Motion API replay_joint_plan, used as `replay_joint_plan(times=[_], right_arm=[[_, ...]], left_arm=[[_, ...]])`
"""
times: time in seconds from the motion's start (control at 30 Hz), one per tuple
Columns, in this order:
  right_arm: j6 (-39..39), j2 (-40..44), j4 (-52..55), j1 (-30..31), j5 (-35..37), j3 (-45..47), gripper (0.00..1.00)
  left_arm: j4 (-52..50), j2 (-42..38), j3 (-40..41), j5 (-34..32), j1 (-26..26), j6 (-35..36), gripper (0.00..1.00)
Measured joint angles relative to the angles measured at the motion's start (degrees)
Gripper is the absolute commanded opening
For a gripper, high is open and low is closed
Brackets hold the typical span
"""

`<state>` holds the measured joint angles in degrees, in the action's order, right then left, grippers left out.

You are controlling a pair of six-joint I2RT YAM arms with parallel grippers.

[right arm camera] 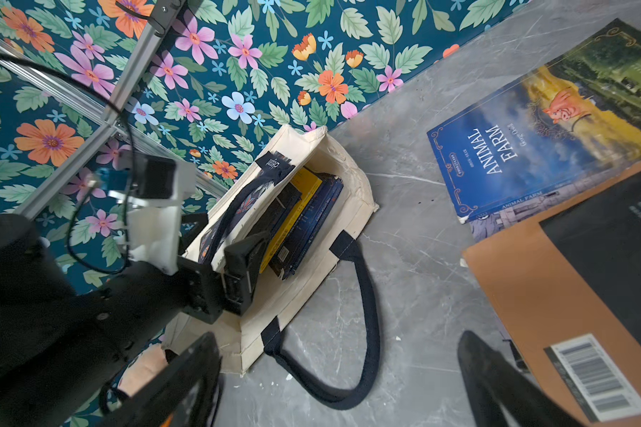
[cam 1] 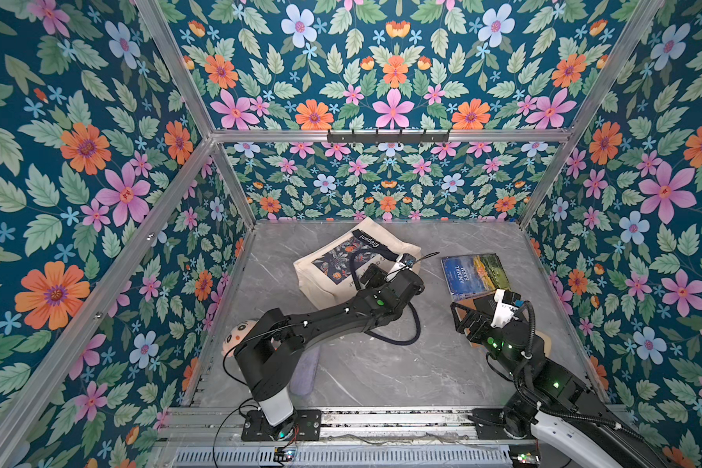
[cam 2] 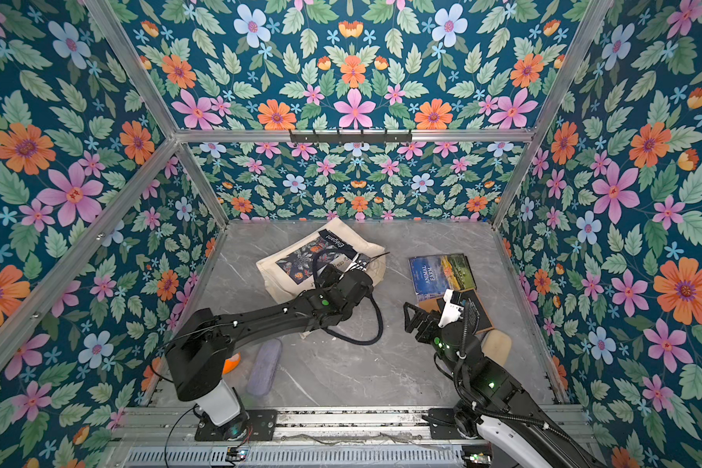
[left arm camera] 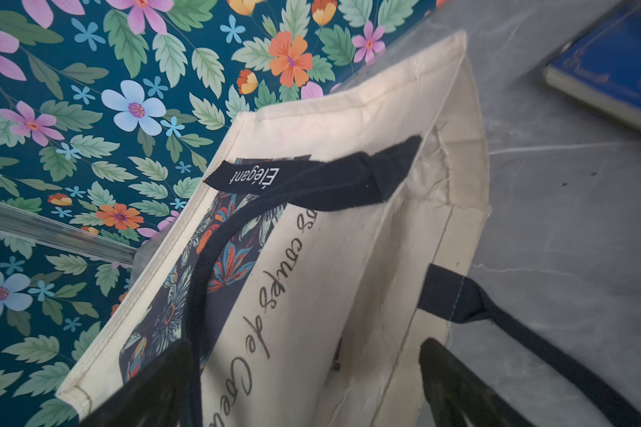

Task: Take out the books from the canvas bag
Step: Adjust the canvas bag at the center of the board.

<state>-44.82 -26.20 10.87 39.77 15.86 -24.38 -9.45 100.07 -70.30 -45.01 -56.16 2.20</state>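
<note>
The cream canvas bag (cam 1: 321, 287) (cam 2: 284, 279) lies on its side at the back middle, mouth toward the right arm. Inside it, yellow and navy books (right arm camera: 300, 218) show in the right wrist view. My left gripper (left arm camera: 304, 388) (cam 1: 366, 274) is open at the mouth, its jaws straddling the bag's upper side (left arm camera: 348, 258). A landscape Animal Farm book (cam 1: 474, 275) (right arm camera: 533, 148) lies flat to the right, overlapped by a brown and black book (right arm camera: 555, 281). My right gripper (right arm camera: 341, 384) (cam 2: 412, 320) hangs open and empty over the table beside these.
One navy bag handle (cam 1: 398, 328) loops across the table between the arms. A lilac pouch (cam 2: 264, 372) and a doll head (cam 1: 240, 332) lie near the left arm's base. A beige pad (cam 2: 495, 344) sits by the right arm. Flowered walls close in three sides.
</note>
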Motion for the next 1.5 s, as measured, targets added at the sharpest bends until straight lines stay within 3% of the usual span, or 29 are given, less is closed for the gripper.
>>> replay_joint_plan(times=[0.13, 0.23, 0.43, 0.5, 0.8, 0.93, 1.23, 1.5], right_arm=[[-0.1, 0.6, -0.1, 0.0, -0.9, 0.4, 0.99], [-0.3, 1.3, -0.1, 0.0, -2.2, 0.4, 0.99], [-1.0, 1.8, -0.5, 0.0, -3.5, 0.9, 0.99], [-1.4, 1.3, -0.8, 0.0, -3.8, 1.0, 0.99], [-1.5, -5.7, -6.5, 0.4, -9.0, 1.5, 0.99], [-1.3, -14.1, -10.7, 6.3, -9.6, 0.3, 0.99], [-1.8, -34.8, -23.7, 19.3, -2.3, -4.6, 0.94], [-8.0, -50.7, -34.6, 23.0, 4.1, -9.6, 0.93]], left_arm=[[-2.2, 4.0, -2.5, -2.6, 1.7, 1.8, 0.91], [-3.0, 5.8, -3.8, -4.0, 3.2, 3.0, 0.80], [-5.7, 9.3, -7.8, -4.4, 7.5, 4.2, 0.13], [-7.1, 9.9, -9.9, -4.2, 8.7, 4.1, 0.00], [-11.7, 4.8, -17.9, -3.1, 9.1, 7.0, 0.00], [-11.3, -0.6, -16.8, -0.8, 9.2, 8.6, 0.00], [-7.5, -7.4, -10.6, 7.8, 8.3, 11.7, 0.00], [-6.7, -6.7, -12.5, 13.0, 6.5, 12.7, 0.00]])
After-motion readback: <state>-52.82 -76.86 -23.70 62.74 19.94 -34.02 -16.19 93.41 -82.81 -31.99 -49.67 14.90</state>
